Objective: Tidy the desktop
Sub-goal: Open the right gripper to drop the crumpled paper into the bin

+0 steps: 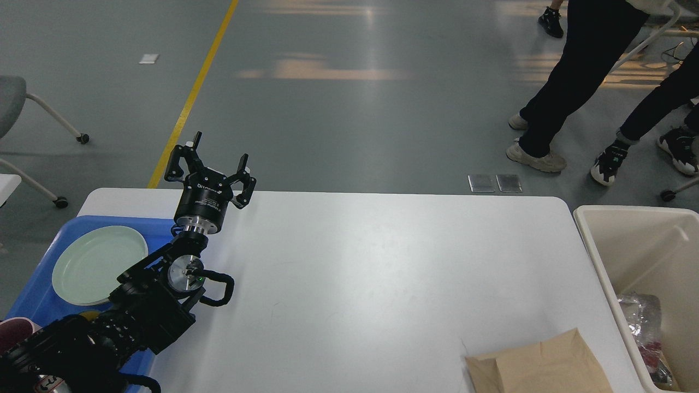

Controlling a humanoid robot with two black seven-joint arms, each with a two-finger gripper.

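White and matte, the desktop fills the middle of my head view, its rounded far corners set against a grey floor. My left gripper is raised above the desktop's far-left corner, fingers spread wide apart and holding nothing. Just left of my arm, a blue tray sits at the table's left edge and carries a pale green plate. A brown paper bag lies flat on the desktop near its front-right corner. Beside the table's right edge stands a cream-white bin with crumpled wrapping inside. My right arm is out of frame. Two people's legs cross the floor beyond the table.
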